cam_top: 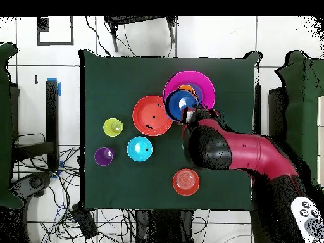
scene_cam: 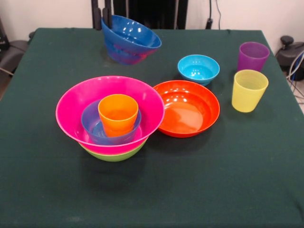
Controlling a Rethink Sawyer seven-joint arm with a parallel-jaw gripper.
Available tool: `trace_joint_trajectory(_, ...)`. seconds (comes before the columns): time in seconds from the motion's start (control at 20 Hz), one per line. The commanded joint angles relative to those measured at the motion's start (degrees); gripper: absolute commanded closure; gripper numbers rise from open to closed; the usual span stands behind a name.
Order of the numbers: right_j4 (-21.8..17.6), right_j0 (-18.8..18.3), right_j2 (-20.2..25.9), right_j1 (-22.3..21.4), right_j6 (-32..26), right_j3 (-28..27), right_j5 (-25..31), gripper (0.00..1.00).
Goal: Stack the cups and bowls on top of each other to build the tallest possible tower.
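Note:
My gripper (scene_cam: 102,20) hangs at the top left of the front view. It is shut on the rim of a dark blue bowl (scene_cam: 130,40), which it holds tilted in the air. In the overhead view the gripper (cam_top: 188,115) and the dark blue bowl (cam_top: 181,103) are over the tower. The tower (scene_cam: 110,118) is a lime green bowl (scene_cam: 114,154), a big pink bowl (scene_cam: 76,102), a small blue bowl (scene_cam: 90,121) and an orange cup (scene_cam: 118,114), nested. To its right lie a shallow orange bowl (scene_cam: 187,108), a cyan bowl (scene_cam: 198,69), a purple cup (scene_cam: 252,56) and a yellow cup (scene_cam: 249,90).
A small orange bowl (cam_top: 186,182) lies near the robot's side of the green table (cam_top: 114,76); the front view does not show it. The red arm (cam_top: 247,152) reaches in from the lower right of the overhead view. Cables lie on the floor around the table.

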Motion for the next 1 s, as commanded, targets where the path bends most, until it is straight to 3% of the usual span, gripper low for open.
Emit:
trace_joint_trajectory(0.05,-2.20,1.06,2.66,6.28,-2.92,-5.76,5.85,1.00)
trace_joint_trajectory(0.65,-3.78,1.43,1.70,6.56,-1.73,-4.39,3.34,1.00)
trace_joint_trajectory(1.0,-4.26,1.41,1.08,9.30,-1.16,-4.70,2.01,1.00)
